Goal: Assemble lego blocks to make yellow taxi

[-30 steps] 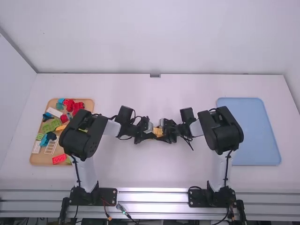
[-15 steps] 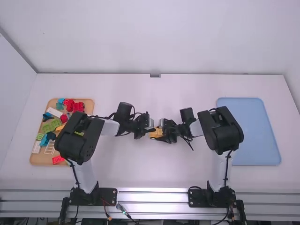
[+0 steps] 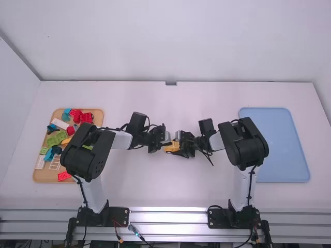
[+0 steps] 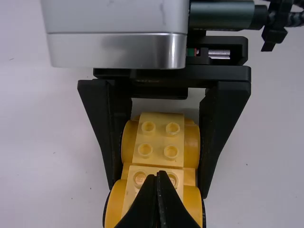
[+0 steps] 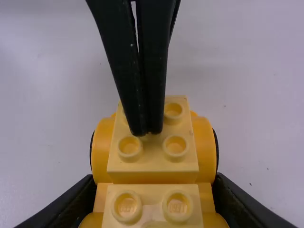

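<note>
Left fingers (image 3: pixel 166 143) pressed together; right fingers (image 3: pixel 182 153) pinch yellow car (image 5: pixel 152 163), long axis seemingly left-to-right.

Yellow toy-brick assembly (image 4: pixel 160 159): smooth, softly glossy plastic (studs included). Left tool (image 3: pixel 169 144): matt black fingers (image 4: pixel 167 209). Boxy housing (image 4: pixel 118 50): smooth, silvery, metal-like, its lower band glossy. Rail (image 3: pixel 168 217): bright, shiny metal. Blue tray (image 3: pixel 276 150): smooth, matt, plastic-like. Surface (image 3: pixel 165 191): smooth, matt white.

I have one tray (image 3: pixel 37 176) on the left of the table (image 3: pixel 170 191), loose blocks (image 3: pixel 57 138) in it, and another tray (image 3: pixel 274 144) on the right. Between them, I see the block build (image 3: pixel 172 148) in my right gripper (image 3: pixel 178 149).
</note>
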Available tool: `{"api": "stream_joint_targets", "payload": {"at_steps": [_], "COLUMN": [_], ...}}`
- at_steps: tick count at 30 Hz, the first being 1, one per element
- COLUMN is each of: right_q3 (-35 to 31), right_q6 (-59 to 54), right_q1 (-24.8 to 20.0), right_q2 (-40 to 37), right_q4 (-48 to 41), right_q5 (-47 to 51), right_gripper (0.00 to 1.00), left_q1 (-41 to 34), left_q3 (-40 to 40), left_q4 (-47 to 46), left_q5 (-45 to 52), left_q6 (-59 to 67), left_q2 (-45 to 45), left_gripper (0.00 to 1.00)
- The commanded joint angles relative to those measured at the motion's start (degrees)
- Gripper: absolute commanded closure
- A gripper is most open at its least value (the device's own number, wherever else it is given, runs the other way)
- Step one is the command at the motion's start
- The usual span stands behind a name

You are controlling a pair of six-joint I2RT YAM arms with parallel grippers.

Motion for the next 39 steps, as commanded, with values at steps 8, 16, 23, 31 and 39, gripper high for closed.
{"api": "stream_joint_targets", "payload": {"at_steps": [8,16,23,31,39], "right_q3": [-0.4,-0.4,-0.4,-0.4,-0.4], "right_q6": [-0.1,-0.1,-0.1,0.0,-0.1], "right_q1": [0.3,0.3,0.2,0.3,0.2], "right_q2": [0.9,0.9,0.9,0.9,0.9], "right_q4": [-0.4,-0.4,-0.4,-0.4,-0.3], "right_q5": [0.5,0.5,0.5,0.5,0.8], "right_gripper": [0.53,0.53,0.53,0.49,0.46], "left_q1": [-0.9,-0.8,-0.8,2.3,9.2], "left_q3": [0.0,0.0,0.0,0.0,0.0], "left_q4": [-3.0,-3.3,-2.5,-1.7,-2.3], "left_q5": [-6.3,-9.6,-9.6,-1.7,-9.0], "left_q6": [0.9,0.8,0.8,-1.3,-17.9], "left_q2": [1.1,4.4,3.1,-9.9,-19.5], "left_gripper": [0.98,0.98,0.98,0.98,0.01]}}
